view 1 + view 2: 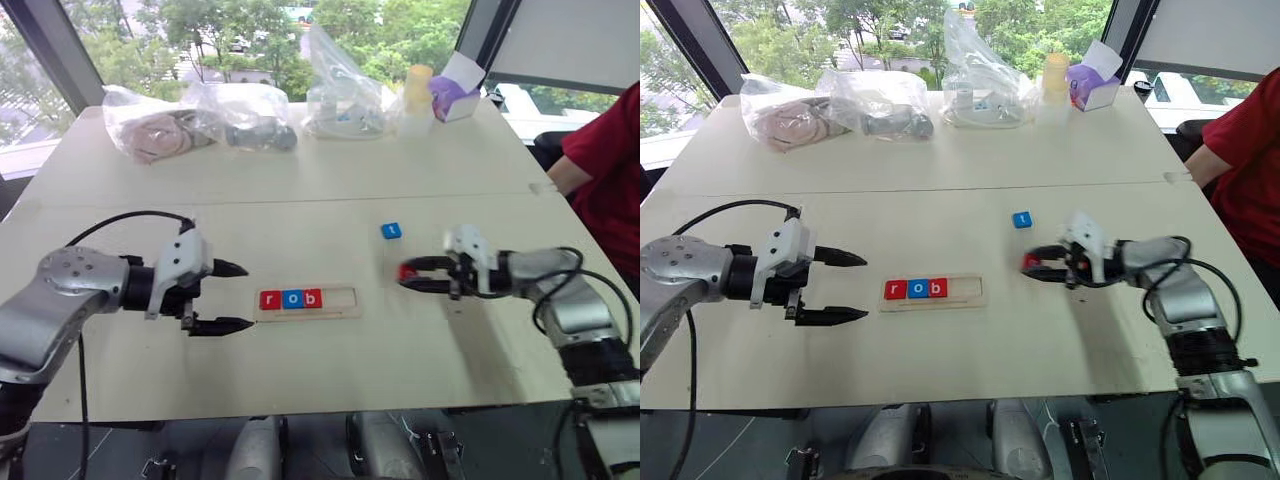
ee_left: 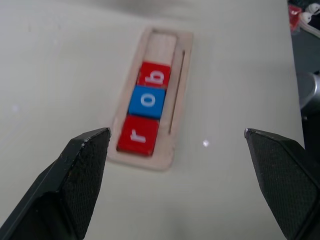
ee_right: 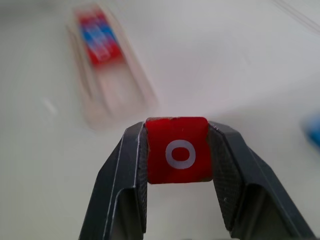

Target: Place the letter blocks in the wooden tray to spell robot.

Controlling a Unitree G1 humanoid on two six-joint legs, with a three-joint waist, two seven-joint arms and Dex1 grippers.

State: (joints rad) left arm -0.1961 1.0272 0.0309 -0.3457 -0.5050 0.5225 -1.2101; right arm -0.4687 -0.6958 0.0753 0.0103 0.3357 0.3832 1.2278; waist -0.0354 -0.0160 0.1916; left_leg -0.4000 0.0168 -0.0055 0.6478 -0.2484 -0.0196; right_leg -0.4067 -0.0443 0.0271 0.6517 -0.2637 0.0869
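Currently right gripper (image 3: 177,165) fingers clamp the red o block (image 3: 177,150), letter face toward the wrist camera. Left gripper (image 1: 232,296) jaws gape wide beside the wooden tray (image 1: 340,298), whose long axis runs left-right, holding r, o, b. Blue t block (image 1: 391,230) lies apart.

A pale table (image 1: 300,380) stretched toward large windows (image 1: 250,40) showing green trees. Along its far edge lay clear plastic bags (image 1: 200,120) of jumbled items, a taller crumpled bag (image 1: 340,90), a pale yellow bottle (image 1: 417,95) and a purple-and-white box (image 1: 455,95). A person's red sleeve (image 1: 610,160) showed at the right edge.
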